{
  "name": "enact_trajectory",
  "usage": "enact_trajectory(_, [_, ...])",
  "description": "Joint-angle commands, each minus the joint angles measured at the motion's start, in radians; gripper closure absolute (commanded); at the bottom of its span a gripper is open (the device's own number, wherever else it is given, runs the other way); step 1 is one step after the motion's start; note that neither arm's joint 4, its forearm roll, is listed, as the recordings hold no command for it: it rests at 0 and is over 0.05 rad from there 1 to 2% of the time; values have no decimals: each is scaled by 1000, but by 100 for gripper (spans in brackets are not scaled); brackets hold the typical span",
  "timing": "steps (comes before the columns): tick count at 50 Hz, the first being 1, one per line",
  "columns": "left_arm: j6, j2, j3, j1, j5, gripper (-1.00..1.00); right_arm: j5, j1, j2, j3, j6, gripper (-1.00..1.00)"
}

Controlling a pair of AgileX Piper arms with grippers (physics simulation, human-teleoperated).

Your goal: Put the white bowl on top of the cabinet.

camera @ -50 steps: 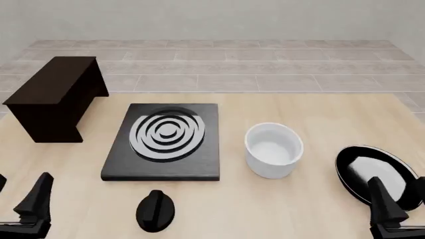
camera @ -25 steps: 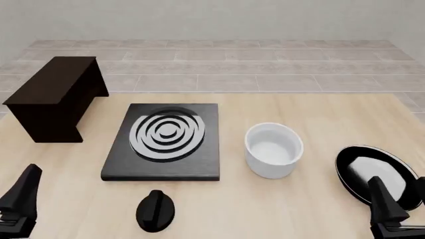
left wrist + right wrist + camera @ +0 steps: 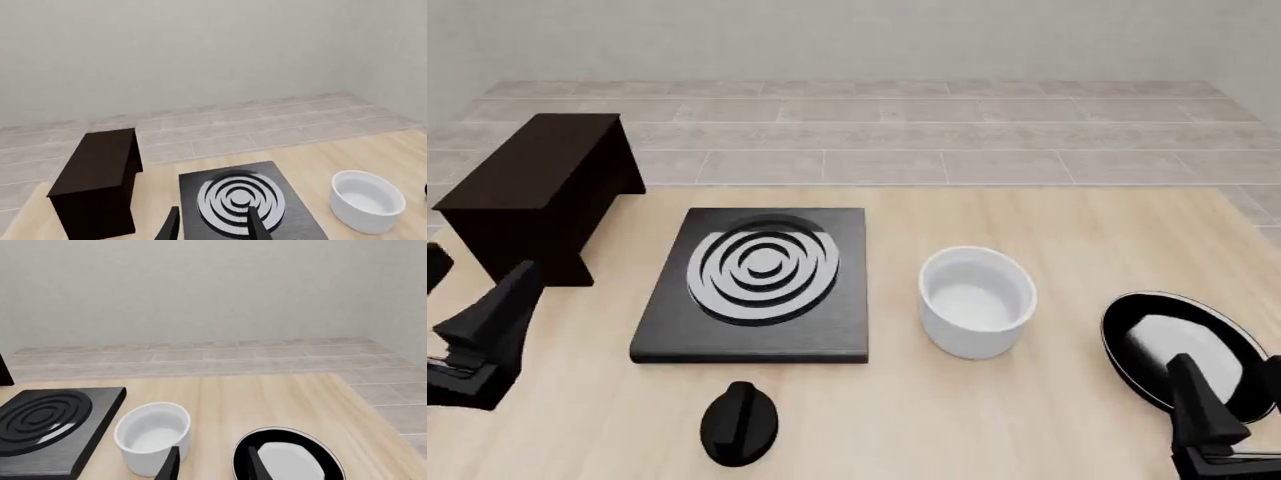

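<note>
You had the white bowl [image 3: 977, 301] standing untouched on the surface [image 3: 1068, 240], between the stove plate [image 3: 761, 285] and the black pan [image 3: 1181, 350], well apart from the cabinet [image 3: 541, 190]. The right hand [image 3: 209, 466] was nearer, fingers parted and empty; you would best bring it over one wall and pinch the rim. The left hand [image 3: 212, 225] was likewise apart and empty. Both hands' fingertips were visible in the wrist views.

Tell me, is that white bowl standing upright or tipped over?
Upright. The white bowl sits on its base on the table beside the stove plate, its open mouth facing up and nothing visible inside.
</note>
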Motion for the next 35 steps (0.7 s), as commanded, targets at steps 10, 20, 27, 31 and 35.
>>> enact_trajectory(10, [67, 412, -175, -278, -126, -100, 0, -1, -1, 0, 1, -100])
enact_trajectory(20, [102, 613, -307, -396, -140, -100, 0, -2, 1, 0, 1, -100])
enact_trajectory(27, [105, 758, -417, -484, -120, -100, -1, -4, 4, 0, 0, -100])
enact_trajectory(31, [132, 874, -487, -543, -107, -100, -1, -3, 5, 0, -1, -100])
enact_trajectory(35, [137, 957, -565, -590, -75, -100, 0, -6, 2, 0, 0, -100])
